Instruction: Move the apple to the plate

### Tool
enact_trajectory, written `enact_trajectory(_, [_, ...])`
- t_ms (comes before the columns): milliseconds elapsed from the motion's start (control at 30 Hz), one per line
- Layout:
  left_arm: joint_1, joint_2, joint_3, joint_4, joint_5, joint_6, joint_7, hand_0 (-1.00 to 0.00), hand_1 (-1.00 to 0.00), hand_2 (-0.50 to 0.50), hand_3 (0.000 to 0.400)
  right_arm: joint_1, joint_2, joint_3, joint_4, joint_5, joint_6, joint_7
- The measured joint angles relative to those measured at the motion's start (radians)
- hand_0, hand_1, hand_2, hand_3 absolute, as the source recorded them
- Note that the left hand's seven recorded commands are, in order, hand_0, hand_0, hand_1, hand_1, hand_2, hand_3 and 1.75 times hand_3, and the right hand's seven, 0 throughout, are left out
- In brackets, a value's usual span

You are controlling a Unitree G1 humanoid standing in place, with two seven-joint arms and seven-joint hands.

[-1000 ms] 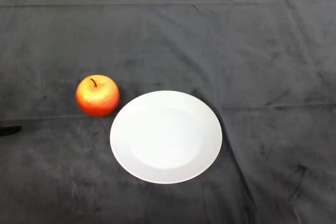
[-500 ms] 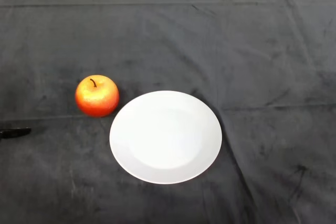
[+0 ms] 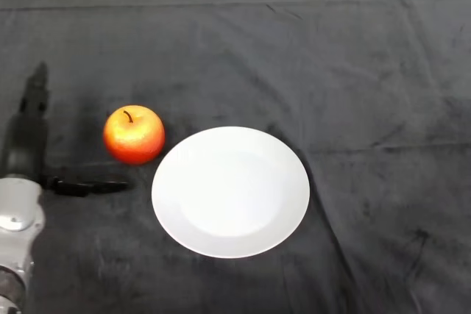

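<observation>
A red and yellow apple (image 3: 133,134) with a dark stem stands upright on the dark cloth, just left of a white round plate (image 3: 230,190). The apple and the plate are a little apart. My left hand (image 3: 28,134) has come in at the left edge, with the silver-grey arm below it. Its fingers stretch straight up the view, left of the apple. Its thumb (image 3: 88,186) points right, below the apple. The hand is open and holds nothing. It does not touch the apple.
The dark cloth (image 3: 331,71) covers the whole table, with a few creases. A pale strip shows along the top edge.
My left hand has moved in from the left edge and forward. Before, only a black tip showed at the left. The apple and the plate have stayed in place.
</observation>
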Motion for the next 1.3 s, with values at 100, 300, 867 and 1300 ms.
enact_trajectory(100, [0.0, 0.0, -0.001, 0.0, 0.001, -0.007, 0.0, 0.0, 0.0, 0.0, 0.0, 0.0, 0.0, 0.0, 0.0, 0.0, 0.0, 0.0])
enact_trajectory(300, [0.0, -0.019, -0.005, 0.0, 0.003, -0.008, 0.007, 0.0, 0.0, 0.0, 0.0, 0.0, 0.0, -0.0001, 0.0, 0.0, 0.0, 0.0])
enact_trajectory(867, [0.0, -0.047, -0.039, 0.0, 0.02, -0.009, 0.036, 0.0, 0.0, 0.0, 0.0, 0.0, 0.0, 0.0001, 0.0, 0.0005, 0.0, 0.0])
enact_trajectory(1300, [-0.008, -0.047, -0.04, 0.004, 0.019, -0.012, 0.007, -1.0, -1.0, 0.0, 0.4, 0.0, 0.0, 0.0003, 0.0, 0.0011, 0.0, 0.0])
